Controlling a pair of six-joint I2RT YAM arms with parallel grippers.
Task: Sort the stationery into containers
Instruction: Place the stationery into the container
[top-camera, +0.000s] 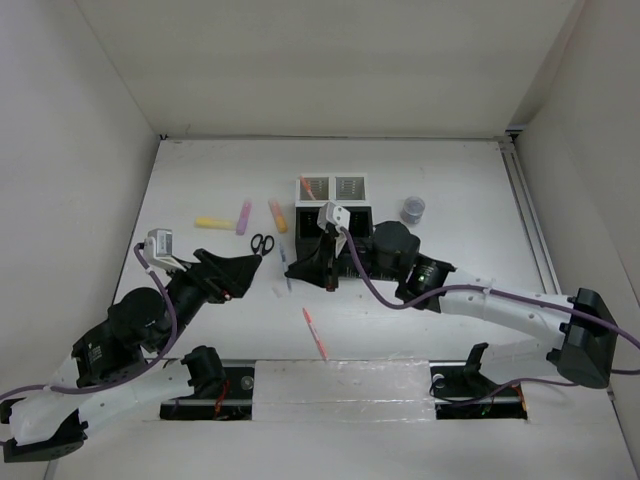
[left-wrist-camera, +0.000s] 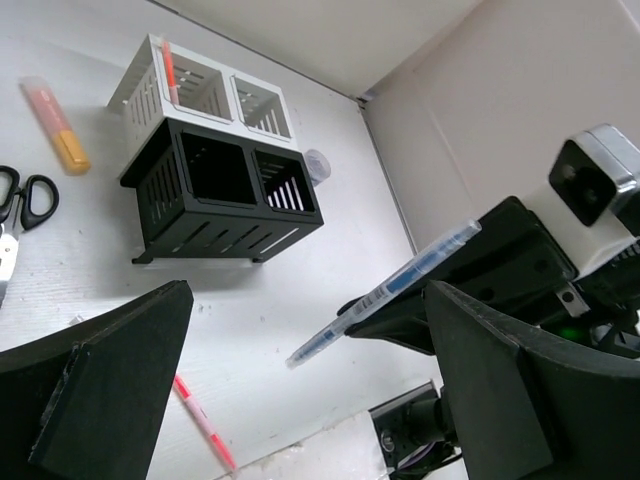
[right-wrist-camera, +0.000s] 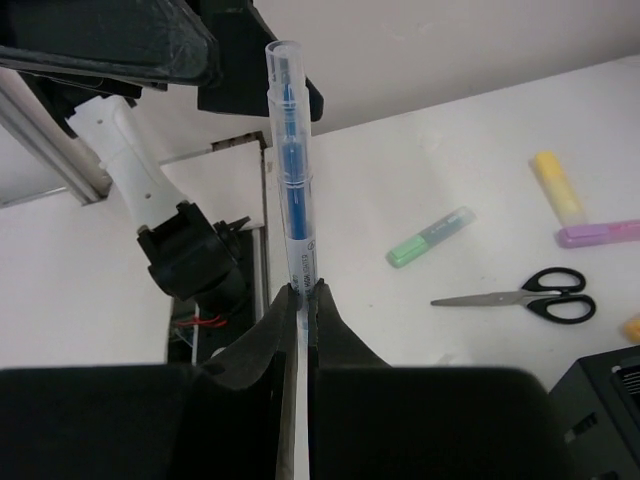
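1. Right hand clenched on blue pen, held off the tabletop's middle, near the organiser.
2. Left hand released, holding nothing, toward the left edge.
3. Red pen lies flat near the near edge.

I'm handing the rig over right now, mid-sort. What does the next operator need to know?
Left gripper: open, empty, near the scissors.
Right gripper: shut on the blue pen, held in the air near the black compartments.
Done: one orange pen stands in a white compartment.
Left: red pen, yellow highlighter, pink highlighter, orange highlighter, green highlighter, scissors, round grey item, all loose on the table.
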